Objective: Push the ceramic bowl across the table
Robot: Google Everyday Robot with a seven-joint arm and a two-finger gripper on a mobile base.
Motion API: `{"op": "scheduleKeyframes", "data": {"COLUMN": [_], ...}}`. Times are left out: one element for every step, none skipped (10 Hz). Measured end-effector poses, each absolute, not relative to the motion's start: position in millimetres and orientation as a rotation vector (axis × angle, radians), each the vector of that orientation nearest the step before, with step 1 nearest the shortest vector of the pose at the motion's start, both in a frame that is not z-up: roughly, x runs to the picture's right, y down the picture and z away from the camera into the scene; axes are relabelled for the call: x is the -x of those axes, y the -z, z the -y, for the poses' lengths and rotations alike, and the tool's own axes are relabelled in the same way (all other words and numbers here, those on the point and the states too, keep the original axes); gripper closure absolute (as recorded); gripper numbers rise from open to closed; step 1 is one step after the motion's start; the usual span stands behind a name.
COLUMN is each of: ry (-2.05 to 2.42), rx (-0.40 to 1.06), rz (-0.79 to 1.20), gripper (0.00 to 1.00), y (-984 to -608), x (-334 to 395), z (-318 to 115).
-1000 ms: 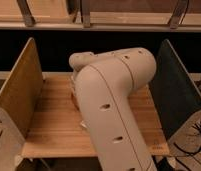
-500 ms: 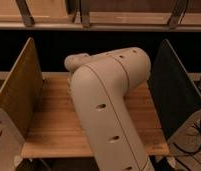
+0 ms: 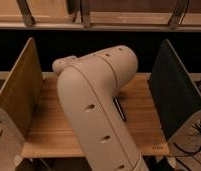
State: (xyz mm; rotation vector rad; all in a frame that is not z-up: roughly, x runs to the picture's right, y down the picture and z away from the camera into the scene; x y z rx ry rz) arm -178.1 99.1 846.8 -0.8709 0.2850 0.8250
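My large beige arm (image 3: 94,105) reaches over the middle of the light wooden table (image 3: 46,135) and covers most of it. Its far end (image 3: 65,64) points to the back left. The gripper is hidden behind the arm, somewhere over the table's middle or back left. The ceramic bowl does not show; it is hidden by the arm or out of view.
A flat black bar (image 3: 119,109) lies on the table just right of the arm. An upright tan board (image 3: 19,95) stands along the table's left edge and a dark board (image 3: 175,95) along its right edge. A shelf rail (image 3: 104,22) runs behind.
The arm's far end has swung a little to the left. The black bar now shows to the right of the arm.
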Motion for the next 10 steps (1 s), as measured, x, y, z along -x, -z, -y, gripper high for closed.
{"op": "scheduleKeyframes", "data": {"ry": [-0.824, -0.825, -0.826, -0.829, -0.834, -0.839, -0.848, -0.867, -0.884, -0.898], "rx": [0.900, 0.935, 0.959, 0.978, 0.989, 0.992, 0.987, 0.961, 0.932, 0.900], "rz": [-0.309, -0.337, -0.366, -0.404, -0.439, -0.465, -0.485, -0.507, -0.520, -0.526], "gripper": [1.00, 1.00, 1.00, 1.00, 1.00, 1.00, 1.00, 1.00, 1.00, 1.00], "y": [-853.3, -863.4, -873.3, -885.4, -897.0, -905.4, -912.2, -920.9, -927.7, -933.7], "x": [179.2, 180.4, 182.2, 181.6, 180.2, 178.3, 175.7, 169.0, 162.6, 156.8], "z": [-110.2, -121.9, -128.4, -132.2, -132.4, -130.3, -126.9, -115.0, -103.4, -91.7]}}
